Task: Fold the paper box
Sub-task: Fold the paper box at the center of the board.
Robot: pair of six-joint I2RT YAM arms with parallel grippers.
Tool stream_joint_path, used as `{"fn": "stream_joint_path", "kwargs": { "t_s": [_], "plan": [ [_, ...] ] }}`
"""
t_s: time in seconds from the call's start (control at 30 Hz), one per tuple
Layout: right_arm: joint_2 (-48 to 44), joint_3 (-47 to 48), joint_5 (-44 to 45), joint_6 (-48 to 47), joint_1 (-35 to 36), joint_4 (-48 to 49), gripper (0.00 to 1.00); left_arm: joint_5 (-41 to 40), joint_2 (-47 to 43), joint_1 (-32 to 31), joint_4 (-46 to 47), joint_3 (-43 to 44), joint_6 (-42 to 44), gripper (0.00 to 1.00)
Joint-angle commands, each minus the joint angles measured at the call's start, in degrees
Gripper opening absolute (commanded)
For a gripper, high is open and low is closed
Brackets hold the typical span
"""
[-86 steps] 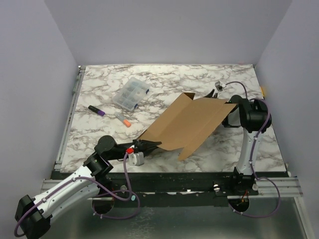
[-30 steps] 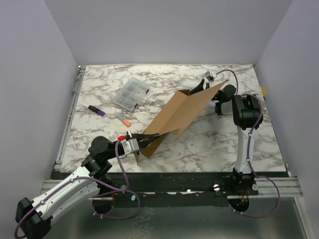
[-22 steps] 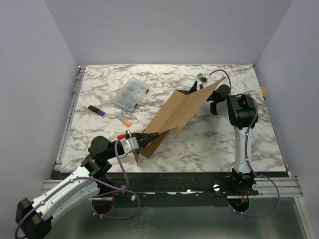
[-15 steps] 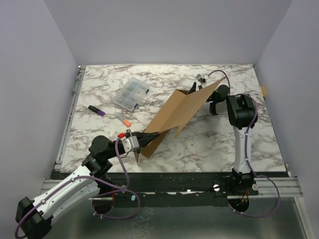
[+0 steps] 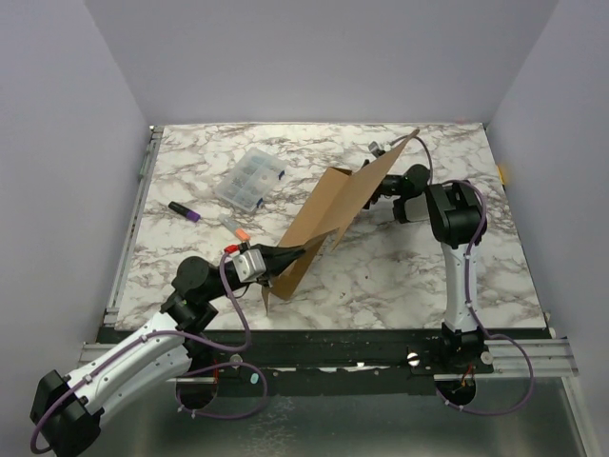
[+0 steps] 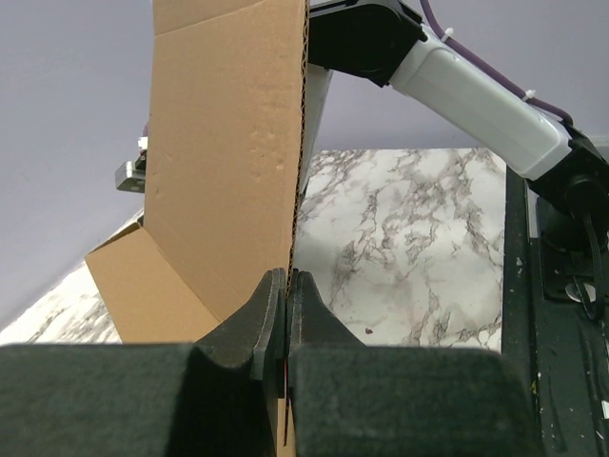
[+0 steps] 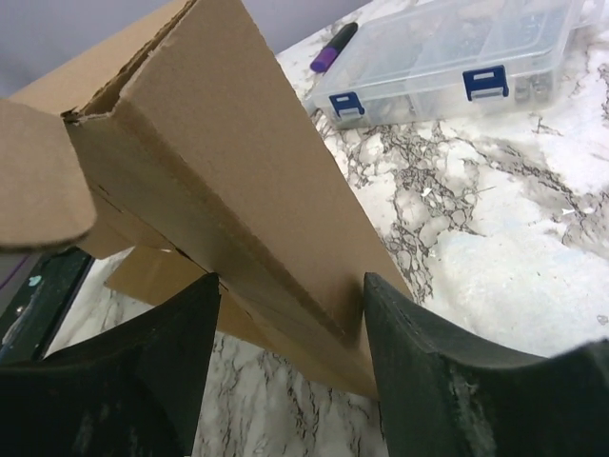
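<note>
Paper box [image 5: 335, 208], plain brown, clamped by left pincer [image 6: 287, 282].

Soft, even light falls from overhead in the top view, and the marble worktop [image 5: 419, 276] reads bright without glare. The box [image 5: 328, 205] throws only a faint, diffuse shadow, and its near underside is darker. That view is sharp throughout, with pale lavender walls evenly lit.

In the left wrist view the left fingers [image 6: 249, 319] are a dark, blurred mass close to the lens, while the cardboard's corrugated edge is crisp.

In the right wrist view the right fingers [image 7: 428, 381] are black and soft-edged, a flap at the left edge is out of focus, and the clear case [image 7: 457, 48] shows small highlights.
</note>
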Motion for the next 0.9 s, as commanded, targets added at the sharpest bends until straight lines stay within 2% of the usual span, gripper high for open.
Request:
{"fn": "stream_joint_path", "kwargs": {
  "t_s": [0.0,0.13,0.4,0.6,0.73,0.87],
  "plan": [
    [0.15,-1.48,3.66,-2.09,1.58,15.91,0.61,-1.74,0.38,0.19,1.40,0.68,-3.40,0.00],
    [-0.80,-3.02,5.00,-4.39,2.65,15.91,0.52,-2.86,0.32,0.17,2.30,-0.02,-4.50,0.00],
    [-2.56,-5.60,10.68,-5.88,2.80,16.00,0.40,-5.59,0.34,0.24,4.07,-0.76,-6.31,0.00],
    [-4.39,-7.32,14.17,-7.33,2.86,14.16,0.41,-7.31,1.14,0.25,5.15,-0.62,-9.65,0.00],
    [-5.24,-7.58,13.59,-8.37,2.85,12.56,0.52,-8.25,2.10,0.33,6.43,-0.37,-11.39,0.00],
    [-6.11,-7.59,12.31,-9.21,2.87,11.07,0.53,-9.27,2.96,0.25,7.34,-0.17,-13.18,0.00]
  ]
}}
